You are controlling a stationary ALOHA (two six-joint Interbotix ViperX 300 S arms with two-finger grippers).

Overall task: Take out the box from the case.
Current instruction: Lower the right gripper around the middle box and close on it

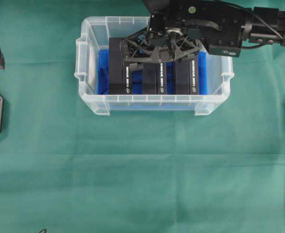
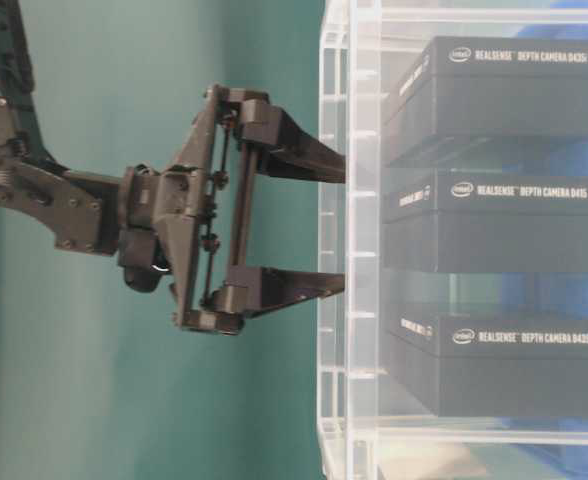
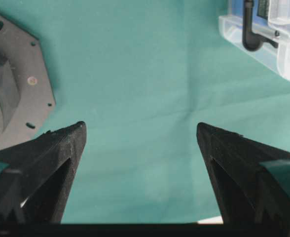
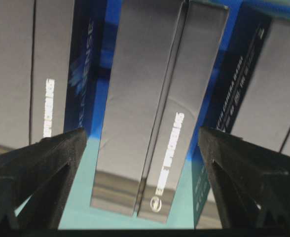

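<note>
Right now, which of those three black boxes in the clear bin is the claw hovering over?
The middle box of the three in the case. The open right gripper straddles it, one finger over each gap, while the left box and right box lie outside.

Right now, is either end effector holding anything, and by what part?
Nothing is held. The right end effector hangs open above the middle box in the case, not touching it. The left end effector is open over bare cloth.

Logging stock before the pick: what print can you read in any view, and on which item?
"intel REALSENSE DEPTH CAMERA D435i": top box, table-level view.
"intel REALSENSE DEPTH CAMERA D415": middle box.
"intel REALSENSE DEPTH CAMERA D435i": bottom box.
Overhead and right wrist views: white print on box edges, too blurred to read.
</note>
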